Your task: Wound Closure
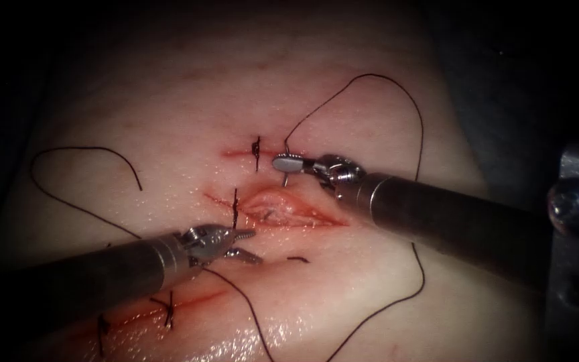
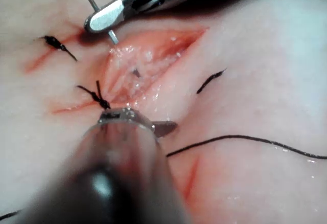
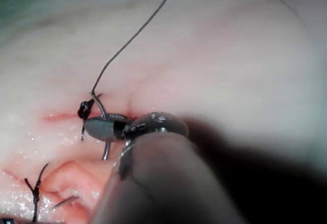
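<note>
1. Tissue (image 1: 343, 281): pork belly, pale and wet, with an open cut (image 1: 286, 209) at centre and red fluid (image 1: 189, 302) along the stitched lines.
2. Right arm's tool (image 1: 288, 163): enters from the right, tip above the open cut. Jaws closed on the needle.
3. Needle (image 1: 284, 175): curved, held near the thread end of its curve; its lower part goes into the upper edge of the cut. The point has come through the tissue and shows in the open cut.
4. Thread (image 1: 418, 121): dark, runs from the needle's top end in a wide loop above and round the right tool's shaft, then down across the lower tissue.
5. Left arm's tool (image 1: 246, 245): enters from the lower left, tip at the lower left edge of the cut. Jaws parted, holding nothing.
6. Knotted stitches (image 1: 256, 149): one above the cut, one at its left end, others at lower left.
7. Cut end of thread (image 1: 297, 259): short piece lying below the cut.
</note>
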Robot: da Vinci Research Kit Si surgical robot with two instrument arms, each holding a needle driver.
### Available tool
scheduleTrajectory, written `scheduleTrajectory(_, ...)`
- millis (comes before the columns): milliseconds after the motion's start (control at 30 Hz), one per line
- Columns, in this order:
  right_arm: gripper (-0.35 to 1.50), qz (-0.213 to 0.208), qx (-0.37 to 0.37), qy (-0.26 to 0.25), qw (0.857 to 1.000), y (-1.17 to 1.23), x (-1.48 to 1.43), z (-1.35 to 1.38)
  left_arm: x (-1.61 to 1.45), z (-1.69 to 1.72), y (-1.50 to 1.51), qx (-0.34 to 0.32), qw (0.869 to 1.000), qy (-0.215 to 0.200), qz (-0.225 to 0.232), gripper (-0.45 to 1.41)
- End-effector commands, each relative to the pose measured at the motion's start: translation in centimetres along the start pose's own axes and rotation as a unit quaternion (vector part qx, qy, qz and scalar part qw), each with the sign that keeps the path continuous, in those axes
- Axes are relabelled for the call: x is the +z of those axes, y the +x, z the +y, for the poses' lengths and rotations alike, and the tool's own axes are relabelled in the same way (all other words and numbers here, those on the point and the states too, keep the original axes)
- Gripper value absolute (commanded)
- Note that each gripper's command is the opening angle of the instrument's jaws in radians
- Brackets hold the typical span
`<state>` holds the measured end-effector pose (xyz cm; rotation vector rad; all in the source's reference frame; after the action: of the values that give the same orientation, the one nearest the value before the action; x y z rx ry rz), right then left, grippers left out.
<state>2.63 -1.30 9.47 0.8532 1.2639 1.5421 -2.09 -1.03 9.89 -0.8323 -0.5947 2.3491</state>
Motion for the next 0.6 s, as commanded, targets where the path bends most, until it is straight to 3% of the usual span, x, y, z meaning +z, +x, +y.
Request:
scheduleTrajectory(33, -0.35, -0.005, 0.022, 0.007, 1.0, 0.0, 0.12, 0.06, 0.09, -0.03, 0.02, 0.001, 1.0, -0.001, 0.001, 0.32)
scheduleTrajectory(167, -0.35, -0.021, 0.068, 0.036, 0.997, -0.19, 0.12, 0.05, 0.09, -0.04, 0.02, 0.001, 1.0, -0.001, 0.001, 0.32)
scheduleTrajectory(600, -0.35, -0.061, 0.091, 0.069, 0.992, -0.85, 0.05, -0.27, 0.08, -0.06, 0.03, 0.007, 1.0, -0.002, -0.001, 0.32)
